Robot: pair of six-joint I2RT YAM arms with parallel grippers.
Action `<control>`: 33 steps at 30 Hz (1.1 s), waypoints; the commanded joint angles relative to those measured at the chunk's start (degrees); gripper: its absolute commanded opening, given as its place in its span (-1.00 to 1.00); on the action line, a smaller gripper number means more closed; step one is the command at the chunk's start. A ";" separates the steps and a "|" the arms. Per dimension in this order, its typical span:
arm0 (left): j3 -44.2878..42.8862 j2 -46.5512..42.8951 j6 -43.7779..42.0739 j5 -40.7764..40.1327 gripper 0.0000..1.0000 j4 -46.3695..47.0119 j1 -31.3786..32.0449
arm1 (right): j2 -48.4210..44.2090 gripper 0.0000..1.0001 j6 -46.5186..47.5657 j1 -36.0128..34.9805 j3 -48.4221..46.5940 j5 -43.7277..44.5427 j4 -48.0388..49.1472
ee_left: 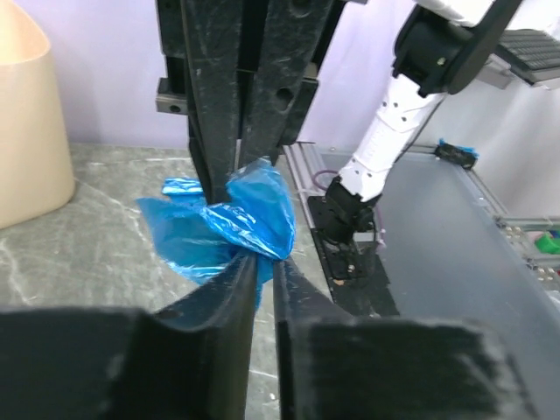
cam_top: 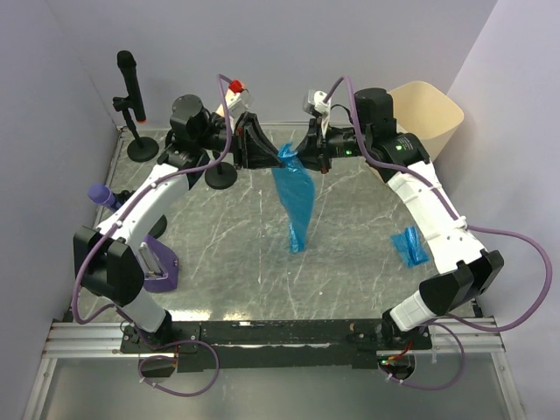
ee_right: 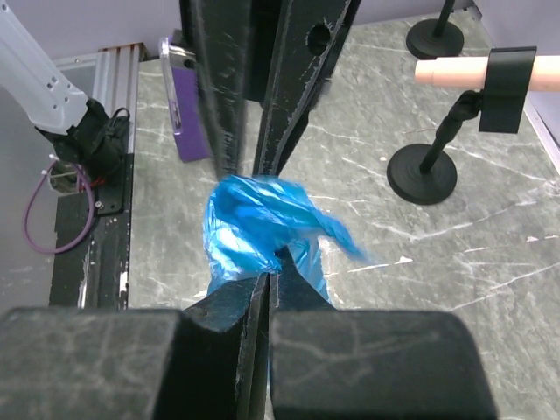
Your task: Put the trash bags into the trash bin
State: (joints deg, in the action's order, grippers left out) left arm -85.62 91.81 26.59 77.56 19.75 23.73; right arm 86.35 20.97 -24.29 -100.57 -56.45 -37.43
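Crinkled blue film bag (cam_top: 294, 199) pinched from both sides.
At far centre the left gripper (ee_left: 265, 262) and right gripper (ee_right: 269, 276) meet level, each clamped narrowly on its bunched top; the tail hangs tapered.

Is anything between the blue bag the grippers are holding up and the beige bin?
Only the wrist of the right arm, between the blue trash bag and the trash bin at back right; nothing loose visible.

A long blue trash bag (cam_top: 294, 197) hangs pinched between the left gripper (cam_top: 273, 155) and the right gripper (cam_top: 303, 150), a crumpled second bag (cam_top: 409, 246) lies on the table well off to their right, and the cream trash bin (cam_top: 433, 114) stands upright just beyond the right gripper.
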 commanded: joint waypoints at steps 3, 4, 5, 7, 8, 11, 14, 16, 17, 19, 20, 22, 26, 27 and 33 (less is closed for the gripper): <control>-4.64 -1.54 -13.40 -2.59 -0.99 -13.41 -0.08 | -1.00 -1.00 -0.23 0.21 -1.74 -2.18 1.31; -4.64 -1.89 -14.10 -2.68 -0.99 -14.38 -0.43 | -1.53 -1.00 -0.66 1.08 -1.12 -2.26 1.39; -4.64 -2.33 -14.37 -2.85 -0.99 -14.91 -0.96 | -1.97 -1.00 -1.19 1.87 -0.59 -2.35 1.48; -4.03 -3.12 -13.94 -2.51 -0.99 -14.92 -2.36 | -2.93 -1.00 -2.77 4.24 0.81 -2.09 2.09; -3.76 -3.56 -13.50 -2.07 -0.99 -14.83 -2.98 | -3.46 -1.00 -3.65 5.65 1.51 -1.92 2.45; -2.97 -4.79 -14.28 -2.24 -0.99 -16.05 -4.12 | -4.34 -1.00 -4.28 8.47 2.84 -1.83 2.01; -2.27 -5.15 -14.73 -2.94 -0.99 -16.85 -4.39 | -5.31 -1.00 -4.01 9.18 4.41 -2.09 1.83; -2.09 -5.06 -14.63 -3.20 -0.99 -17.11 -4.39 | -5.75 -1.00 -4.18 9.18 4.86 -2.44 1.83; -2.18 -4.98 -14.90 -3.55 -0.99 -17.46 -4.48 | -6.01 -1.00 -4.36 9.18 5.04 -2.53 1.83; -2.44 -4.97 -15.86 -4.34 -0.99 -18.34 -4.65 | -6.62 -1.00 -4.36 9.35 5.65 -1.83 1.83; -2.62 -4.89 -16.48 -4.35 -0.99 -18.86 -5.00 | -6.98 -1.00 -4.27 9.70 6.09 -1.65 1.83; -3.06 -4.89 -17.62 -4.61 -0.99 -19.66 -5.53 | -8.12 -1.00 -4.36 10.84 7.49 -0.95 1.92; -3.85 -4.62 -21.13 -5.05 -0.99 -24.75 -6.58 | -9.53 -1.00 -5.24 14.26 9.25 -1.47 1.57; -3.94 -4.45 -21.66 -5.14 -0.99 -25.28 -6.85 | -9.79 -1.00 -5.15 14.97 9.34 -1.56 1.48; -4.29 -3.57 -21.32 -4.52 -0.99 -25.47 -7.90 | -11.02 -1.00 -4.80 16.56 10.31 -1.21 1.22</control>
State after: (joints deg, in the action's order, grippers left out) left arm -87.88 88.86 6.44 72.55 -5.65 16.25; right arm 78.00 16.51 -8.27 -91.35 -56.62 -37.06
